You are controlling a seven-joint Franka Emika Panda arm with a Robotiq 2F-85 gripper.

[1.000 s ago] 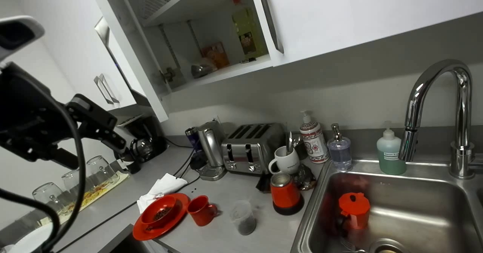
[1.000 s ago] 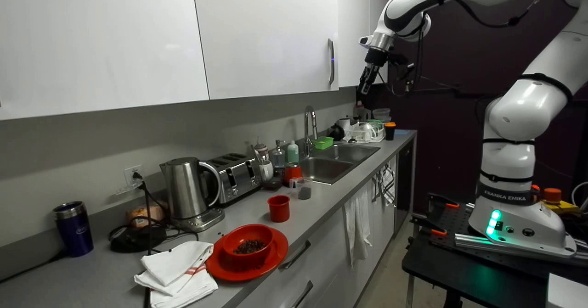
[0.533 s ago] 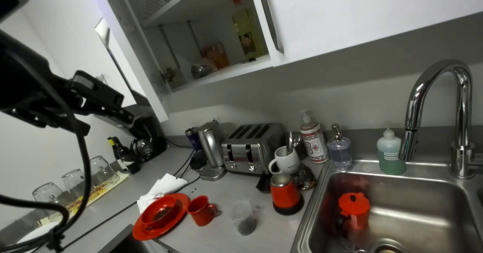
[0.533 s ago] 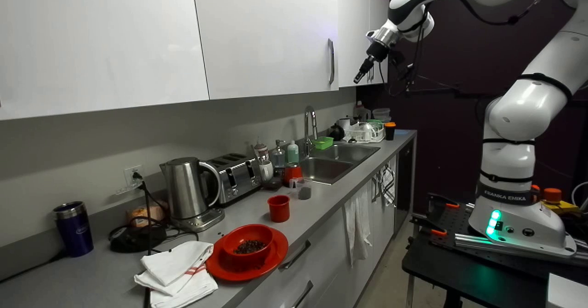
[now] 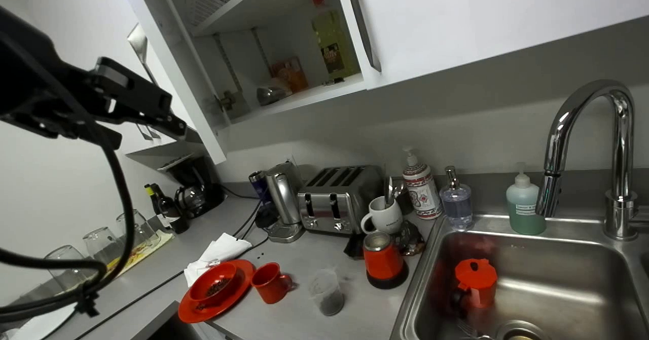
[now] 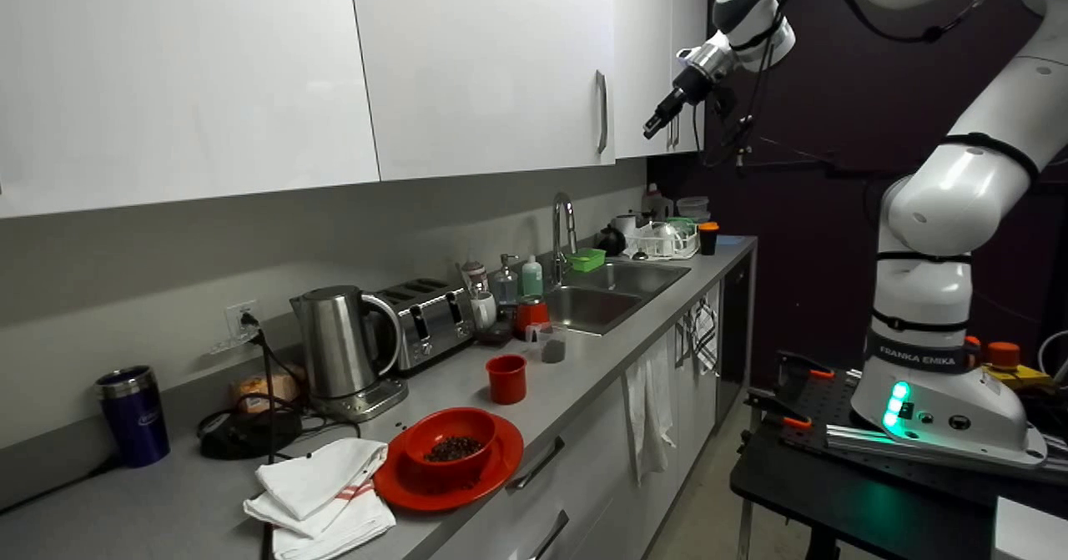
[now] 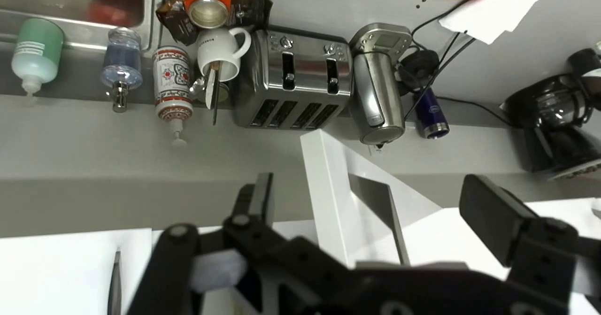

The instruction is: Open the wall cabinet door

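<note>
The wall cabinet door stands ajar, swung out to the left in an exterior view, where its white edge (image 5: 175, 79) shows. Its flat white face (image 6: 492, 68) fills the upper middle of an exterior view. Its silver bar handle (image 6: 602, 113) also shows in an exterior view (image 5: 145, 56) and in the wrist view (image 7: 375, 198). My gripper (image 6: 651, 132) is open and empty, tilted down, to the right of the handle and apart from it. In the wrist view the door edge (image 7: 324, 193) and handle appear between the open fingers (image 7: 371, 207); their depth is hard to tell.
The matching white door (image 5: 471, 21) beside the opening is shut, with its own handle (image 5: 364, 26). A shelf (image 5: 324, 92) with a yellow bottle (image 5: 332, 43) shows inside. Below are a toaster (image 5: 339, 198), kettle (image 6: 329, 343), faucet (image 5: 618, 142) and sink (image 5: 537, 259).
My gripper has risen and tilted from pointing steeply down to pointing more toward the door. The fingers stay open. The door has not visibly moved.
</note>
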